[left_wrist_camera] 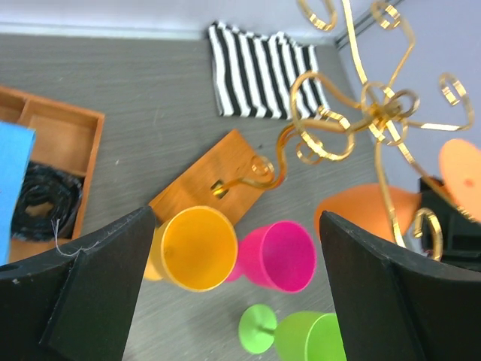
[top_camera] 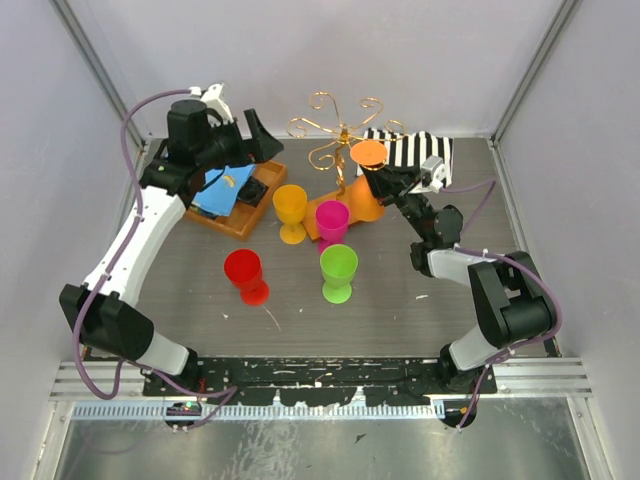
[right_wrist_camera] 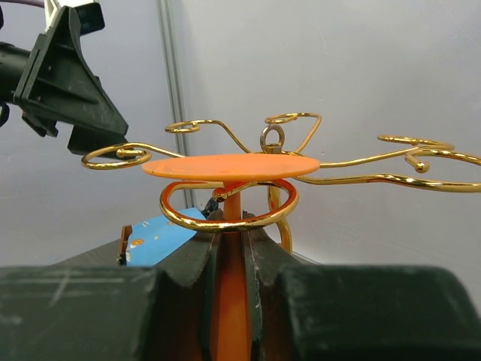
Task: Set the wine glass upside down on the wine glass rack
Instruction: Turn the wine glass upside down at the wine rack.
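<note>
Wrist view alone shows right pincer (right_wrist_camera: 229, 226) clamped on wine glass (right_wrist_camera: 233, 165) stem inside rack (right_wrist_camera: 421, 177) loop; left pincer (left_wrist_camera: 237, 226) gapes empty.

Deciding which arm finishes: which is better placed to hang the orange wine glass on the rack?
Right. The right gripper is shut on the stem of the inverted orange wine glass, its foot just above a scroll loop of the wine glass rack. The left gripper is open, holding nothing.

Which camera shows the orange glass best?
Right wrist: the orange glass, upside down, is centred and close, stem in the right gripper at a rack loop. Top shows it small; left wrist, partly behind rack wire.
</note>
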`<state>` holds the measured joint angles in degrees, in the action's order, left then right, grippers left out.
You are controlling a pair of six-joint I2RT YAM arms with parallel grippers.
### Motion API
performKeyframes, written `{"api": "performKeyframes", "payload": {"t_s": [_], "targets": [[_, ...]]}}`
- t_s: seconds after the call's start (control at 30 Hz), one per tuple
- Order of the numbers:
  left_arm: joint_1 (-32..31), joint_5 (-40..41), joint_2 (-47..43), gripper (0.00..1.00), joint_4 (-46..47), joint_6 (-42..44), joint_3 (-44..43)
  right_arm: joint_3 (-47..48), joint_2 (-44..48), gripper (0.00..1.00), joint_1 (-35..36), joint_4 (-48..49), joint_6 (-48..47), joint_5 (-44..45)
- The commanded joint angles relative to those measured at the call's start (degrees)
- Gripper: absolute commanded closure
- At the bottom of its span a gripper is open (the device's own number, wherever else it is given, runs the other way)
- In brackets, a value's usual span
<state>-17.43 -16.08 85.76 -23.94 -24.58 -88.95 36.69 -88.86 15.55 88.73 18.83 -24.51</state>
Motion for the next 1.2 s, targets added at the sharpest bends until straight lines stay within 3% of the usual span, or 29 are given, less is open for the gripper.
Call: {"api": "performKeyframes", "payload": {"t_s": [0.0, 0.13, 0.23, 0.4, 0.93, 1.07, 1.17], "targets": [[-0.1, -1.3, -0.3, 0.02, 9.8, -5.6, -2.0, 0.3, 2.1, 0.97, -0.2, 6.4, -0.2, 1.6], [-0.2, 1.3, 2.6, 0.03, 8.4, -6.5, -4.8, 0.4, 2.2, 0.97, -0.2, 6.1, -0.1, 1.5], [-0.2, -1.6, 5.5, 0.11, 8.1, -8.0, -6.8, 0.5, 2.4, 0.97, -0.2, 5.5, -0.3, 1.2], [-0.2, -7.3, 8.3, 0.14, 13.7, -12.7, -6.2, 0.5, 2.3, 0.97, -0.2, 5.0, -0.6, 1.1], [0.5, -15.7, 15.0, 0.77, 20.0, -21.5, -8.0, 0.8, 1.9, 0.97, -0.2, 4.3, -1.2, 0.7], [0.8, -16.5, 15.3, 0.98, 19.9, -22.0, -8.1, 0.3, 2.2, 0.97, -0.2, 4.3, -2.0, 1.3], [1.1, -16.6, 15.1, 1.0, 19.2, -21.9, -8.2, -0.4, 2.8, 0.97, -0.2, 4.2, -2.9, 2.3]]}}
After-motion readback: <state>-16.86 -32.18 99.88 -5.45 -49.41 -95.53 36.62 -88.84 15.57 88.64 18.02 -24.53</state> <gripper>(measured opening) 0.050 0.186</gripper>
